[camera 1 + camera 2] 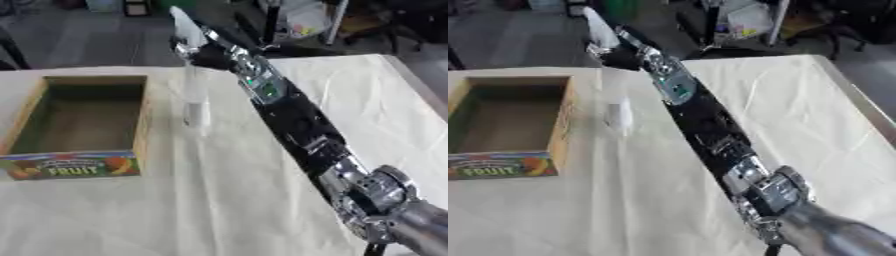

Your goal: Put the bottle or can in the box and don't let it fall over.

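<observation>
A clear bottle (195, 102) stands upright on the cream cloth, just right of the open cardboard box (142, 120) with a FRUIT label on its front. My right arm reaches from the lower right across the table to the far edge. Its right hand (194, 46) is at the bottle's neck. A pale, blurred shape sticks up from the hand. I cannot make out whether the fingers hold the bottle's neck. The box's inside looks bare. My left hand shows in neither view.
The table (367, 115) is covered by a cream cloth, with its right edge (859, 95) running along the right side. Beyond the far edge lie dark floor and shelving clutter (302, 20).
</observation>
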